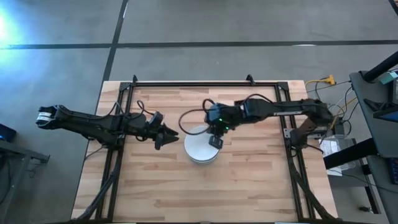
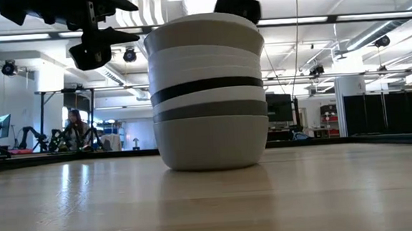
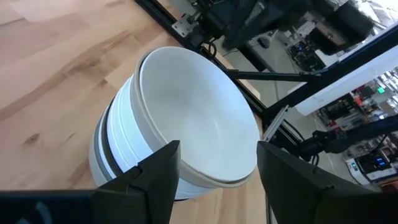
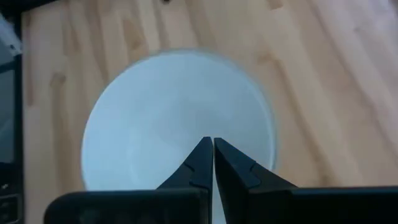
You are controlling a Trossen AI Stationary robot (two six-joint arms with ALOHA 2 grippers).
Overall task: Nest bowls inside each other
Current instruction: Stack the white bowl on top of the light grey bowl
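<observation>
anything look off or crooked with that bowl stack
Nothing stands out. The stack of bowls sits upright and evenly nested on the wooden table, with no bowl loose elsewhere. The left gripper waits open beside it; the right gripper hangs shut over the top bowl.

Even overhead lighting is seen throughout. In the high view, a bright bluish flare is shown at the upper left edge. In the low view, ceiling strip lights [image 2: 208,26] are blown out along the top, and pale reflections are cast on the table [image 2: 90,208] at the lower left. The bowls [image 4: 177,118] are rendered soft and slightly blurred in the right wrist view.
</observation>
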